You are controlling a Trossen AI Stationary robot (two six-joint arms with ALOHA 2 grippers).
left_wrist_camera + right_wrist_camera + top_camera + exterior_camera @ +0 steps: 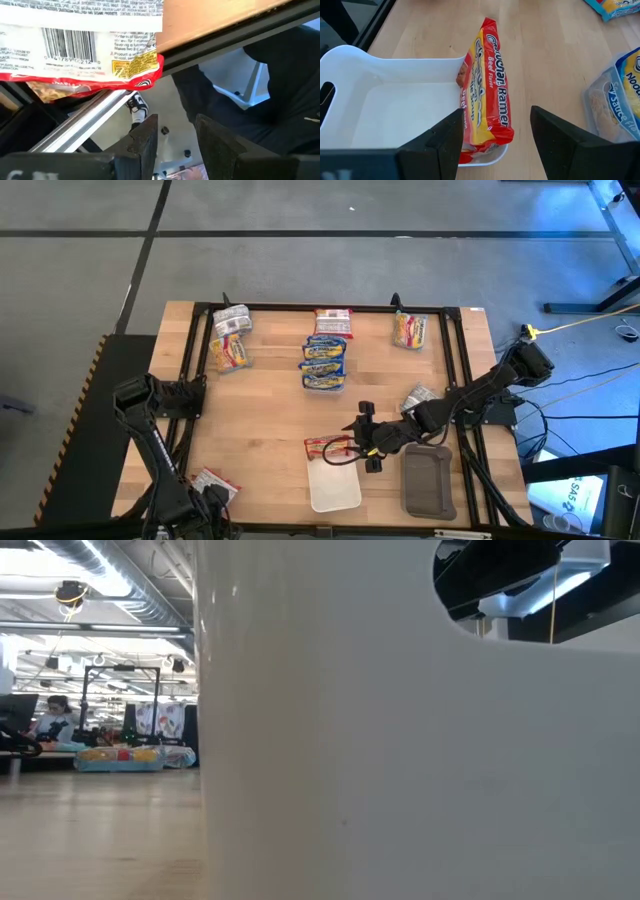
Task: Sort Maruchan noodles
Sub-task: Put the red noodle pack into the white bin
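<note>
Maruchan noodles packets lie about the wooden table. A red-yellow packet (487, 100) stands on its long edge, leaning across the far rim of the white tray (395, 115), one end inside it. My right gripper (495, 135) is open, with one finger on either side of that packet's near end, slanting down from the table's right (352, 444). A red-edged packet (80, 45) with its barcode side up lies at the table's near left corner (213, 482), overhanging the edge. My left gripper (175, 145) hangs open beside it, past the table's edge, with nothing between its fingers.
A stack of blue packets (323, 362) lies mid-table, with single packets at the far edge (333, 322) (409, 330) and far left (230, 352). A silver packet (418, 397) lies by my right arm. The dark grey tray (428, 480) sits right of the white one. The white tray's wall (400, 740) fills most of the low view.
</note>
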